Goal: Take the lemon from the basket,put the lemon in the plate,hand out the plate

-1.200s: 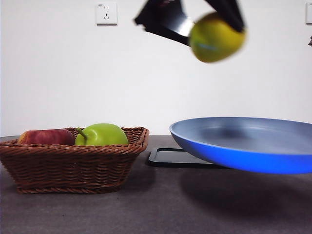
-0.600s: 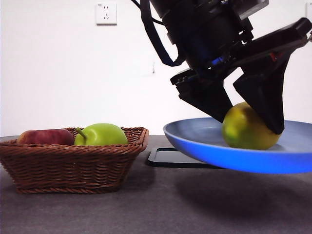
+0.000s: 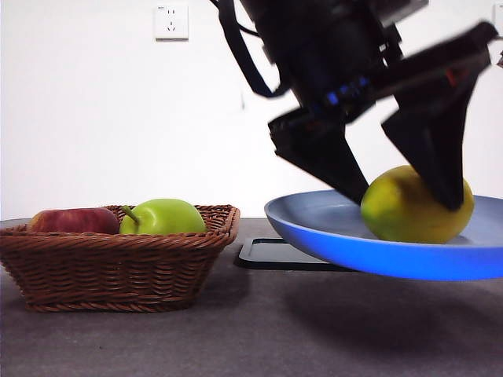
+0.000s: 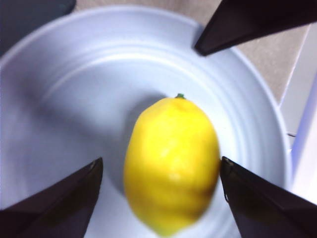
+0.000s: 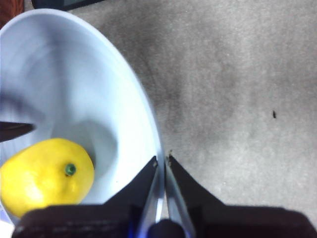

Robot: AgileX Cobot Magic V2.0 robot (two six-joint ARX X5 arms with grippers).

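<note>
Straddling the lemon in the plate, left end effector spread wide, not touching.

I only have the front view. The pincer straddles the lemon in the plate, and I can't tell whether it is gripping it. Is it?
Observer: No. In the left wrist view the left pincer is open. Bare plate shows between one jaw and the lemon.
Operator: What is holding the plate up off the table?
Observer: The right pincer. The right wrist view shows it shut on the plate's rim.
Operator: Where does the lemon sit in the plate?
Observer: It lies on its side near the middle of the plate's floor.
</note>
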